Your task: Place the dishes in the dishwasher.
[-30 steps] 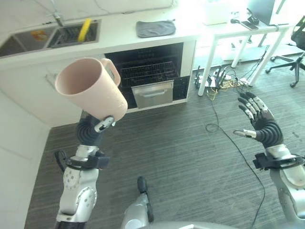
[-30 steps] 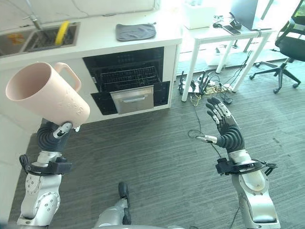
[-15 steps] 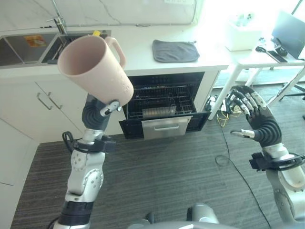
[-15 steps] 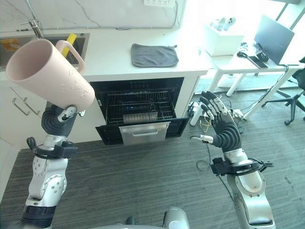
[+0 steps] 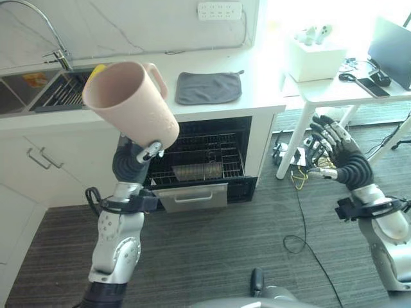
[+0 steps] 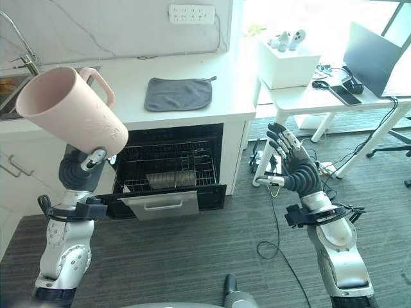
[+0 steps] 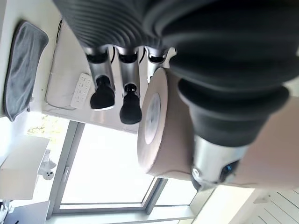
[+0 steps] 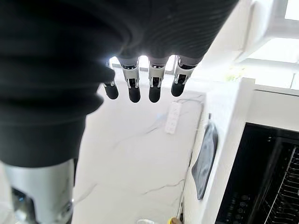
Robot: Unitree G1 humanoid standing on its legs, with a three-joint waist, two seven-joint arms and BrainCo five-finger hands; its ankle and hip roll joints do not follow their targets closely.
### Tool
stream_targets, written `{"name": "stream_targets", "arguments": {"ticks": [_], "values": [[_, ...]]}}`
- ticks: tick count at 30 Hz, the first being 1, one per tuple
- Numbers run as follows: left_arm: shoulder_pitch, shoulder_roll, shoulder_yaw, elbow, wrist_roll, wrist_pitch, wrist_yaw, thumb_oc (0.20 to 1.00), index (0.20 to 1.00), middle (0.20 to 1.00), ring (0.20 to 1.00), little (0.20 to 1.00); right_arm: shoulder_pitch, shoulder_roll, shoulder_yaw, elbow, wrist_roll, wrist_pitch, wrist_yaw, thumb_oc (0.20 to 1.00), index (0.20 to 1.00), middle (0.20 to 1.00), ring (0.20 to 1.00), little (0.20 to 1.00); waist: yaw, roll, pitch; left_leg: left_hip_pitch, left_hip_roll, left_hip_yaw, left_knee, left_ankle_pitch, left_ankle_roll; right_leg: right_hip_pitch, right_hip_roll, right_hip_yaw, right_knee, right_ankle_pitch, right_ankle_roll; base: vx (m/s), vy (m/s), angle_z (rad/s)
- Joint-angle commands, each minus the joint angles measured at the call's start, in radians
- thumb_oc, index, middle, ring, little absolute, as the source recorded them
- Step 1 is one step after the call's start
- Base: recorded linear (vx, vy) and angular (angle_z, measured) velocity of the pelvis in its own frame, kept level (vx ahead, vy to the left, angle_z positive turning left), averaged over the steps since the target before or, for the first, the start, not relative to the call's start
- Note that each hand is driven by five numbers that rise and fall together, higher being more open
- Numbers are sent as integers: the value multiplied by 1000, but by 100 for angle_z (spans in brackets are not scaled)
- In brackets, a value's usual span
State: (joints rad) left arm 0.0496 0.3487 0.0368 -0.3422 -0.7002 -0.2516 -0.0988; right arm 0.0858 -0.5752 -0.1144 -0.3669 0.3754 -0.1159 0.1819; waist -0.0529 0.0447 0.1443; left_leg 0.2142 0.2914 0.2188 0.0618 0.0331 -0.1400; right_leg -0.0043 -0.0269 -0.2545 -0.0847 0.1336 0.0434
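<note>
Below the counter (image 5: 257,96) the dishwasher (image 5: 199,160) stands open at frame centre, while the left robot hand (image 5: 138,160) grasps the pink cup (image 5: 128,102) at upper left, not yet loaded, and the right robot hand (image 5: 337,154) is spread empty.

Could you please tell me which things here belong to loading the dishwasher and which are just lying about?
Part of the job:
pink mug, held in the left robot hand
open dishwasher with its wire rack

Just lying about:
grey cloth on the counter
white box on the side table
wall socket strip
</note>
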Motion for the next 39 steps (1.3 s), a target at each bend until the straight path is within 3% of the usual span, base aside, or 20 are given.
{"name": "stream_targets", "arguments": {"ticks": [1,3,5,6,8,10,12,15,17,19,22,24,26,28,32,34,35,36,37,39], "values": [[1,48,32,-80,-47,-28,-57,200,200,200,200,200,15,-5,-53,-76,34,-36,-10,1000,1000,1000,1000,1000,-2,-76,-10,-176,-111,-20,172,4,10,76,-99,61,-3,-102,54,108,-102,40],[6,41,18,-72,-65,-36,-84,200,200,200,200,200,-5,0,-54,-61,22,-28,-19,1000,1000,1000,1000,1000,-12,-66,-10,-168,-61,46,29,7,6,89,-118,30,-3,-119,69,152,161,38],[14,45,21,-64,-86,-46,-107,200,200,200,200,200,4,5,-57,-58,2,-36,-20,1000,1000,1000,1000,1000,-21,-47,-18,-140,-20,94,-131,76,-16,100,-130,6,-3,-129,84,213,360,30],[10,48,17,-56,-93,-50,-115,200,200,200,200,200,7,5,-59,-57,-3,-39,-25,1000,1000,1000,1000,1000,-25,-40,-20,-164,19,100,-149,110,-39,112,-140,-6,-3,-136,90,234,405,43],[4,49,12,-46,-105,-53,-129,200,200,200,200,200,6,-2,-65,-52,-8,-42,-29,1000,1000,1000,1000,1000,-30,-38,-23,-186,46,107,-149,127,-55,122,-151,-25,-3,-141,95,214,386,26],[0,52,13,-32,-110,-70,-152,200,200,200,200,200,-14,-23,-75,-37,9,-42,-29,1000,1000,1000,1000,1000,-19,-42,-30,-191,22,68,-149,80,-49,149,-193,-27,-3,-147,123,342,618,0],[-26,54,12,-23,-103,-53,-149,200,200,200,200,200,2,-5,-81,-47,31,-37,-20,1000,1000,1000,1000,1000,-12,-55,-36,-173,-21,81,-149,57,-26,185,-246,-53,5,-127,166,315,566,-11],[-61,49,7,-34,-67,-1,-143,200,200,200,200,200,52,43,-89,-80,14,-39,1,1000,1000,1000,1000,1000,0,-86,-27,-155,-104,49,-149,17,24,153,-315,-50,167,-61,174,289,427,-3],[-71,55,5,-35,-60,24,-146,200,200,200,200,200,58,57,-79,-86,9,-38,3,1000,1000,1000,1000,1000,5,-89,-21,-153,-132,19,-149,2,55,104,-322,-25,265,-38,168,248,256,28],[-67,60,-2,-41,-40,39,-149,200,200,200,200,200,49,79,-65,-86,0,-23,-1,1000,1000,1000,1000,1000,9,-91,-15,-140,-145,5,-149,-13,72,74,-304,-16,296,-30,165,259,108,16],[-82,84,-20,-37,-42,39,-136,200,200,200,200,200,41,71,-55,-76,-4,-13,-16,1000,1000,1000,1000,1000,3,-96,-9,-134,-141,13,-149,-26,68,74,-235,-26,133,-66,160,205,-136,15],[-82,93,-32,-52,-29,30,-105,200,200,200,200,200,29,70,-40,-75,2,-23,-20,1000,1000,1000,1000,1000,-3,-104,1,-116,-127,49,-149,-43,54,48,-233,-62,-3,8,173,173,-329,-10],[-68,100,-30,-64,-22,24,-98,200,200,200,200,200,30,77,-20,-77,-27,-42,-23,1000,1000,1000,1000,1000,-5,-106,6,-93,-119,74,-149,-58,52,5,-244,-77,-3,46,180,124,-355,-34],[-58,108,-19,-67,-18,22,-104,200,200,200,200,200,27,70,-10,-73,-22,-58,-25,1000,1000,1000,1000,1000,-5,-103,5,-80,-107,99,-149,-61,52,2,-236,-91,-3,31,178,138,-447,-45],[-29,102,-19,-68,-59,33,-99,200,200,200,200,200,2,33,-6,-77,-11,-28,-45,1000,1000,1000,1000,1000,-21,-72,-27,-29,-67,159,-147,-28,28,48,-147,-60,-3,-70,119,221,-474,-15],[-32,93,-30,-66,-71,29,-107,200,200,200,200,200,-10,11,-8,-76,-18,-18,-48,1000,1000,1000,1000,1000,-22,-64,-22,-74,-46,160,-6,12,7,57,-127,-40,-3,-85,90,101,-295,-4],[-30,83,-44,-71,-75,26,-107,200,200,200,200,200,-15,-7,-6,-72,-26,-13,-57,1000,1000,1000,1000,1000,-14,-61,-9,-143,-41,112,123,24,-12,69,-117,-30,-3,-98,73,75,-216,-8],[-28,75,-47,-71,-71,23,-114,200,200,200,200,200,-26,-18,-3,-64,-32,-10,-63,1000,1000,1000,1000,1000,-10,-65,-3,-182,-44,92,125,20,-8,74,-122,-17,-3,-102,72,96,-77,-6],[-21,72,-47,-71,-75,16,-122,200,200,200,200,200,-35,-27,-4,-61,-20,-6,-64,1000,1000,1000,1000,1000,-13,-62,-2,-175,-41,98,63,11,-7,76,-124,-8,-3,-106,79,92,88,-19],[-8,66,-40,-70,-80,3,-142,200,200,200,200,200,-30,-18,-10,-61,-16,-10,-54,1000,1000,1000,1000,1000,-17,-47,-6,-148,-13,123,-108,64,-22,80,-129,-9,-3,-112,95,94,222,-37]]}}
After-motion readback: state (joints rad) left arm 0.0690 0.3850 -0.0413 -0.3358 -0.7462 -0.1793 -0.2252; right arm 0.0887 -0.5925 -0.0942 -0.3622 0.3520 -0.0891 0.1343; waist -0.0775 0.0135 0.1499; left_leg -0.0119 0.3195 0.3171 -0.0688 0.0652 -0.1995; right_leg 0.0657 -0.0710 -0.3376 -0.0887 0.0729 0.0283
